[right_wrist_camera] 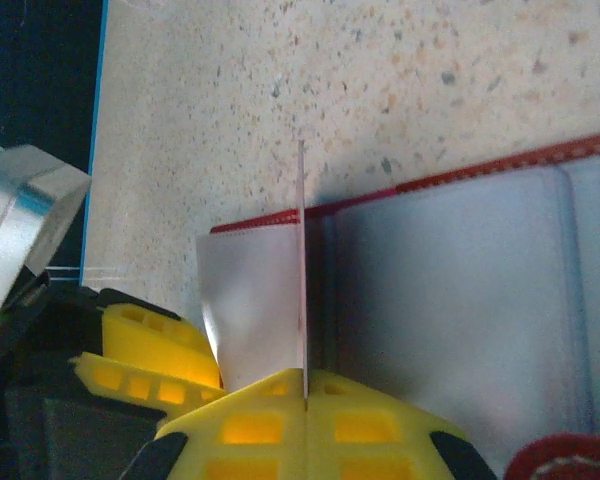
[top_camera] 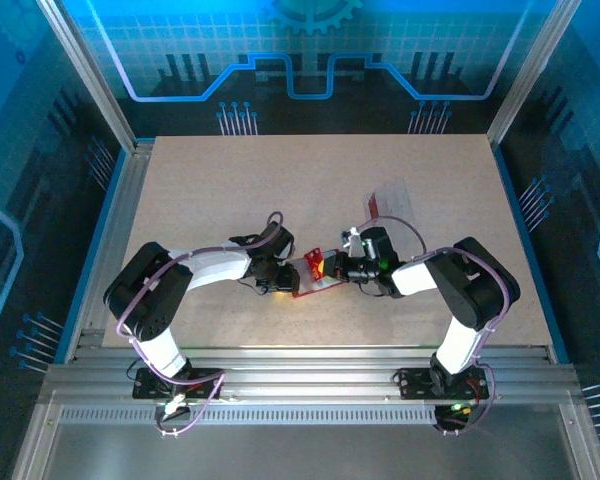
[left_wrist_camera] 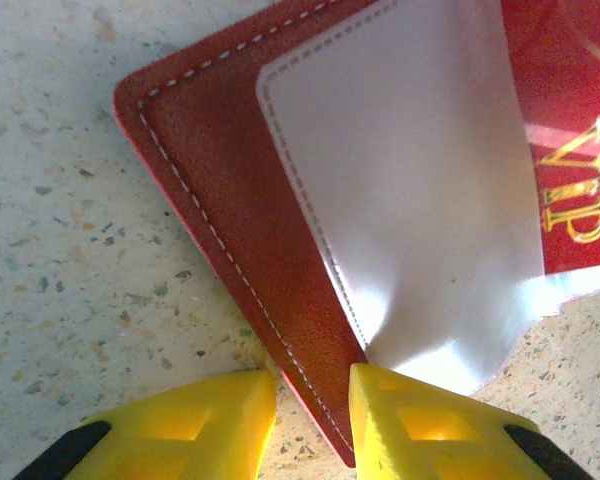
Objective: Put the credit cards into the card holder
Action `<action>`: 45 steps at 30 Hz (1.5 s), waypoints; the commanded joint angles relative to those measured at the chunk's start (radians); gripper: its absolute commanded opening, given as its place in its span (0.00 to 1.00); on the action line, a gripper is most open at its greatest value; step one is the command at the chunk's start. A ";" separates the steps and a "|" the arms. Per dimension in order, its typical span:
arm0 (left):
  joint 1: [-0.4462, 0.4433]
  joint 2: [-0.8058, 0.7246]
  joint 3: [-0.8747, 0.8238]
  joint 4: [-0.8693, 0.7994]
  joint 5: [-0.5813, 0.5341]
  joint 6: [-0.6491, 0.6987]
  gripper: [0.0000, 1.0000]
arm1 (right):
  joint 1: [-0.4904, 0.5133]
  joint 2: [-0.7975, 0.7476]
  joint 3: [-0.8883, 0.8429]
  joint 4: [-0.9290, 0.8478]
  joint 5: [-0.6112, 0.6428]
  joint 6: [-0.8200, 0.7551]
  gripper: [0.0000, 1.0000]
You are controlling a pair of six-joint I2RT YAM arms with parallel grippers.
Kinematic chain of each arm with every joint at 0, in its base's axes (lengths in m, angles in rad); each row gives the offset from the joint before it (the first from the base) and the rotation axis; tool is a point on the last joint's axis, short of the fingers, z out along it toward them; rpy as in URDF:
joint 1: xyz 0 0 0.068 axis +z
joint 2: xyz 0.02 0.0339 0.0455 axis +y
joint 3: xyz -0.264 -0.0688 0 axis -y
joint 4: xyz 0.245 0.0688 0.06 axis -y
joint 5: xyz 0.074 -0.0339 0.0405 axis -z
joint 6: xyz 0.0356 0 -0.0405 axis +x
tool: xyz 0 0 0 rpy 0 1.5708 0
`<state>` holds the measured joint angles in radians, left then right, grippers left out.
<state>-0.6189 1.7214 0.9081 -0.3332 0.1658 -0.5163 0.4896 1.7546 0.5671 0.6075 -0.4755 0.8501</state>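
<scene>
Where two black-and-white robot arms meet at the middle of a speckled beige tabletop point(top_camera: 200, 190), a small red stitched leather card holder point(left_wrist_camera: 230, 190) lies open and flat. A glossy red card with gold VIP lettering point(left_wrist_camera: 570, 130) rests against its shiny clear pocket. The right gripper point(right_wrist_camera: 305, 380) pinches a thin flat card point(right_wrist_camera: 302, 240), upright and edge-on over the holder. The left gripper point(left_wrist_camera: 313, 390) straddles the holder's corner; whether it clamps is unclear.

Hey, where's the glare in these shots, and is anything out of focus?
Left wrist: glare whitens the clear pocket of the card holder; the left gripper is soft. Right wrist: the credit card, edge-on in the right gripper, throws a shadow on the table. Top external: sharp, even.
</scene>
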 commanded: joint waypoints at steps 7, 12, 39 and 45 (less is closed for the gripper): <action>-0.004 0.036 -0.034 0.008 0.037 0.004 0.30 | 0.007 -0.018 -0.038 -0.098 0.012 -0.036 0.00; 0.006 -0.078 -0.047 -0.011 0.062 -0.026 0.31 | 0.016 -0.023 -0.023 -0.175 0.061 -0.070 0.00; 0.048 0.063 0.065 -0.030 0.037 -0.016 0.00 | 0.007 0.041 0.028 -0.210 -0.064 -0.082 0.00; 0.054 0.066 0.025 -0.018 0.029 -0.012 0.00 | -0.002 0.042 0.049 -0.287 -0.095 -0.117 0.00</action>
<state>-0.5720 1.7649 0.9817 -0.3355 0.2066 -0.5468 0.4892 1.7638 0.6132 0.4679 -0.5331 0.7799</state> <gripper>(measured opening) 0.053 0.052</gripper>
